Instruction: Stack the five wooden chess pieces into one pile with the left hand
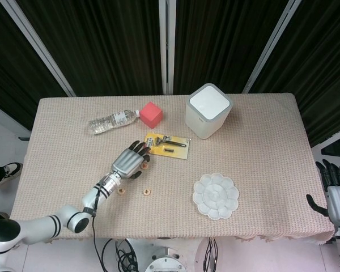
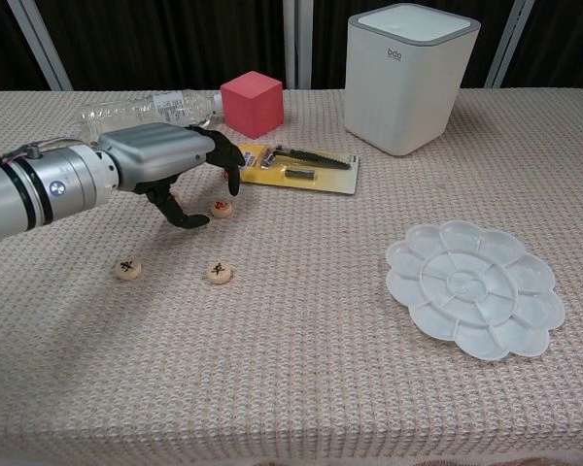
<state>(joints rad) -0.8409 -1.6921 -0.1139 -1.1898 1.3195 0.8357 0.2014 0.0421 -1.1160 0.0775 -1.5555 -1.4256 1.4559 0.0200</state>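
While the left hand (image 2: 170, 163) is hovering palm-down over the table (image 2: 301, 369), its dark fingers (image 2: 229, 167) are curling loosely around nothing, tips above a red-marked chess piece (image 2: 221, 208).

- Chess pieces: a black-marked one (image 2: 128, 268) is lying at far left near the table's front; another black-marked one (image 2: 219, 273) is lying just to its right; the red-marked one is sitting behind them. Characters too small to read. Another is hiding under the hand.
- Clear water bottle (image 2: 141, 105): lying at the back left, label unreadable.
- Red cube (image 2: 252, 103): sitting beside the bottle.
- Yellow carded razor pack (image 2: 296, 165): print illegible.
- White bin (image 2: 409, 76): showing small grey lettering, apparently "bda".
- White flower-shaped palette (image 2: 474, 286): lying at right.
- Right hand (image 1: 335, 190): hanging off the table's right edge, fingers apart, holding nothing.
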